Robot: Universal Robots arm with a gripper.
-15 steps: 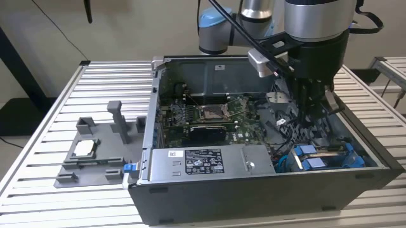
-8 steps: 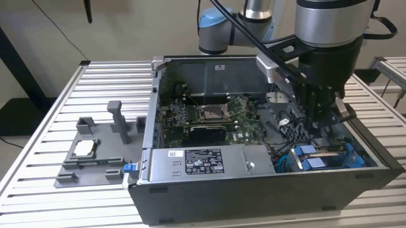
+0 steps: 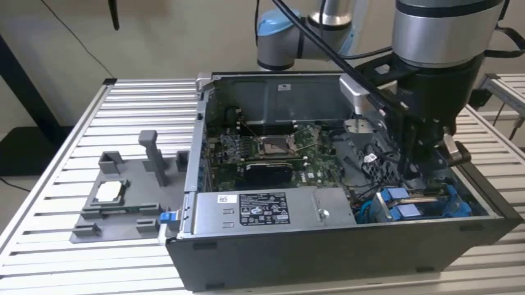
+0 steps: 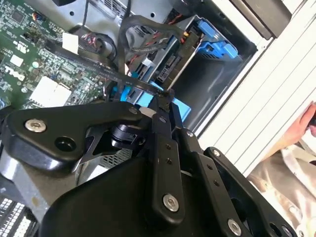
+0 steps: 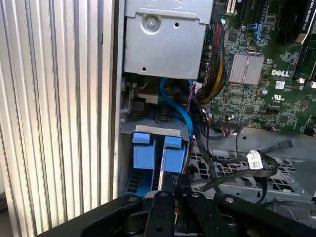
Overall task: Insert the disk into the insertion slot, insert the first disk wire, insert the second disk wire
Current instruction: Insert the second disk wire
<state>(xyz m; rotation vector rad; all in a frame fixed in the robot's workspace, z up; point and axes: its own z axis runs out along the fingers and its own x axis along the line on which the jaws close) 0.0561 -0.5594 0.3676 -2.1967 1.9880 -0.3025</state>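
In the exterior view the gripper [image 3: 422, 167] hangs inside the computer case [image 3: 328, 258], just above the insertion slot [image 3: 459, 203], where the disk [image 3: 402, 203] sits. In the second wrist view the jaws are closed on a black wire [image 4: 106, 73]. In the first wrist view the disk's blue tabs [image 5: 159, 153] lie just beyond the fingertips.

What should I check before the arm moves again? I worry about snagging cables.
1. Disk in slot: ok, its blue carrier sits inside the cage.
2. Gripper at the slot: ok, close above the blue tabs.
3. Path free of cables: not ok, black wires run right beside the gripper.
4. Disk wires plugged in: cannot tell.
5. People clear: not ok, a hand is at the table edge in the second wrist view.
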